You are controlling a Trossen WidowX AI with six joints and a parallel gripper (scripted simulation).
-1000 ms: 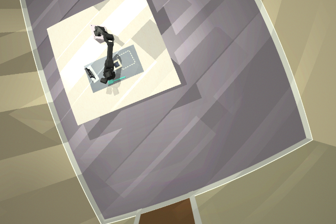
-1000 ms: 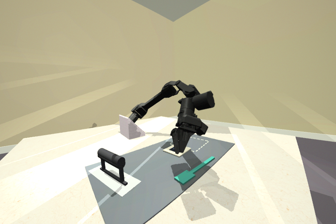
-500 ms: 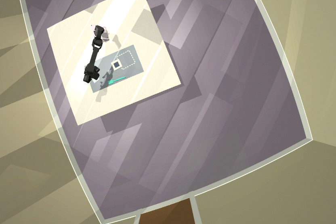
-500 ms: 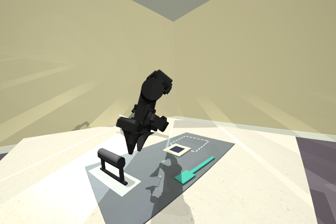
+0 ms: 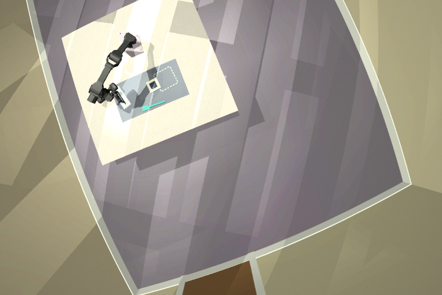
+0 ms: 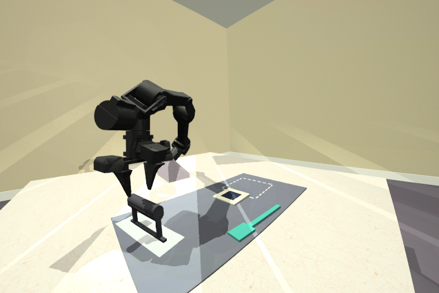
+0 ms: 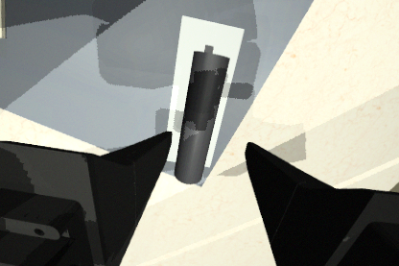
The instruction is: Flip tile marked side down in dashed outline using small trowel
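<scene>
Black, tapered-finger parallel claw [image 5: 121, 99] [image 6: 140, 192] [image 7: 208, 142] stands open with nothing between its fingers, at left of the exterior frame, above the black cylindrical handle of the trowel [image 5: 121, 98] [image 6: 145, 206] [image 7: 201, 115]. Teal flat-bladed spatula [image 5: 153, 106] [image 6: 240, 231] lies flat on the grey-blue rectangular mat [image 5: 178, 88] [image 6: 170, 272] [image 7: 62, 67], well to the claw's right in that frame. Its long axis runs from blade, lower centre, to handle end, upper right. Reaching it appears to require rightward travel and finger alignment across the handle.
</scene>
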